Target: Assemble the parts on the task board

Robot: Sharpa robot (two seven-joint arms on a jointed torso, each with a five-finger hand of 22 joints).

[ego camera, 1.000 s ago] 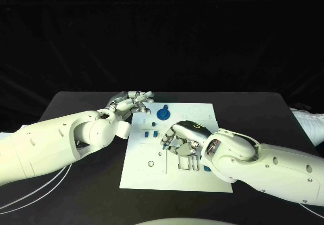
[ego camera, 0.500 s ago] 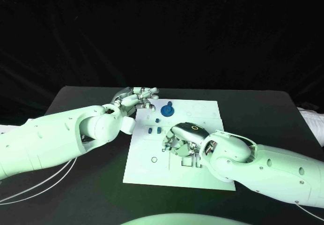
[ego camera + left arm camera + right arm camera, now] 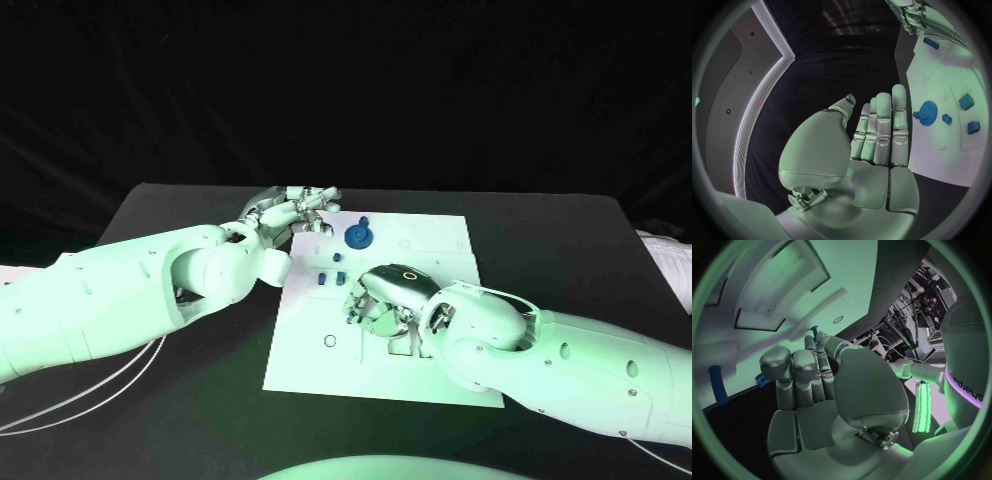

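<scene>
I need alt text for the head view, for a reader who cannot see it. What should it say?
A white task board lies on a black table, with two white robot arms reaching over it. The right robot hand bends down over the board's middle; the left robot hand hovers over its far left corner, near a round blue gear and small blue parts.

Arms: white, smooth rounded shells w/ small dark screw holes | left hand point(image 3: 293, 211) & right hand point(image 3: 387, 296): silver, segmented fingers | yellow ring on right hand's back | pale cables under left arm point(image 3: 116, 300)
</scene>
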